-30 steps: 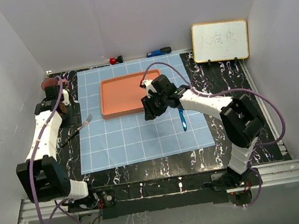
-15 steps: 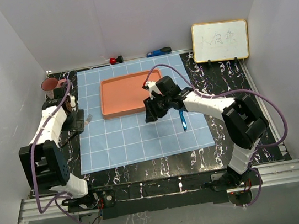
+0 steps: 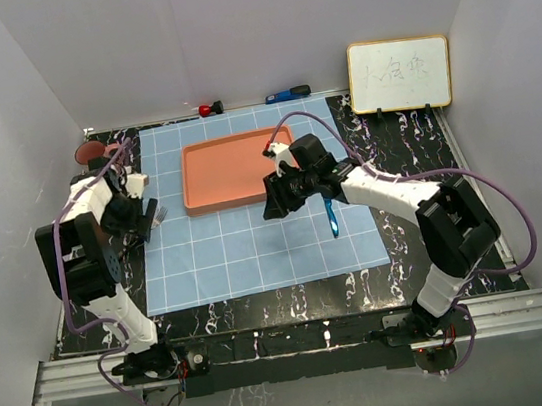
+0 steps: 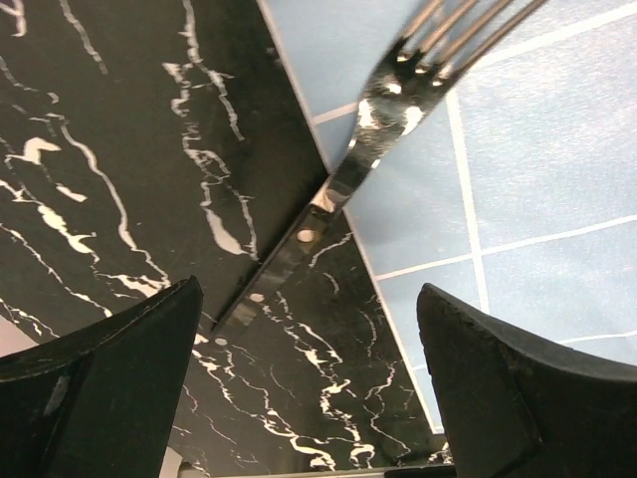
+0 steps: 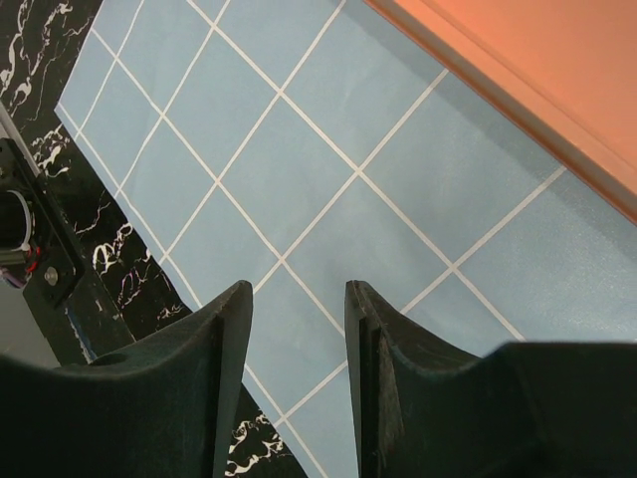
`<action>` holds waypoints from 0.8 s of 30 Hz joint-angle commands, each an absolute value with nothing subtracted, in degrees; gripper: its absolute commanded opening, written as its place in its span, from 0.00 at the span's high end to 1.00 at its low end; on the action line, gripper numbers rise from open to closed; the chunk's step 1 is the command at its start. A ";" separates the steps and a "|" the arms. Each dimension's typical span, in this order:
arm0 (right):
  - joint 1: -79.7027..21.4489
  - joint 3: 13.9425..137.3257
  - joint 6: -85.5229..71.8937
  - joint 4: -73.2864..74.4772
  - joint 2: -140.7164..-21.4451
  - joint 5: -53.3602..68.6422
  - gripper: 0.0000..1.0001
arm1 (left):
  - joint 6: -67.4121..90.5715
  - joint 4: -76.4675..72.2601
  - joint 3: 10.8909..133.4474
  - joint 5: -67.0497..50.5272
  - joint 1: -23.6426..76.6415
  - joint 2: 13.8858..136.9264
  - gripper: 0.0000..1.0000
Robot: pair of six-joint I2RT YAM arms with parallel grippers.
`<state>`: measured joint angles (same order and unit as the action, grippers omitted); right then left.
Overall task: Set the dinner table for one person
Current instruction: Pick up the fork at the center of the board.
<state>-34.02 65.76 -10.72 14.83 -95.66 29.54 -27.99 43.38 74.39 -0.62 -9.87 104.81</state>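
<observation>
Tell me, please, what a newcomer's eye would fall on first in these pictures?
The orange tray on the light-blue gridded cloth stands out first against the black marbled dinner table. Next, the left hand hovers open over a metal fork lying half on the cloth's left edge, half on the table. A blue-handled utensil lies on the cloth near the tray's right end.

overhead; wrists close above table (image 3: 403, 134)

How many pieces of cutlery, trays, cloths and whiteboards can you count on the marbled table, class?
Cutlery: 2 (fork, blue-handled utensil)
Orange tray: 1
Light-blue gridded cloth: 1
Whiteboard: 1
Total: 5
</observation>
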 commanded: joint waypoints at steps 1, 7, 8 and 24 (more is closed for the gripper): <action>-33.26 64.66 -10.69 12.04 -91.85 30.19 0.59 | -32.33 45.21 75.78 -6.03 -13.65 103.94 0.12; -32.80 64.45 -10.88 11.62 -91.54 32.37 0.59 | -33.62 43.65 73.83 -8.34 -15.57 104.01 0.12; -32.72 64.43 -10.87 11.52 -91.47 32.62 0.59 | -33.88 43.79 73.69 -8.72 -15.56 104.39 0.12; -31.40 63.90 -11.77 10.82 -91.21 34.75 0.59 | -37.79 48.77 76.70 -12.46 -15.64 114.50 0.21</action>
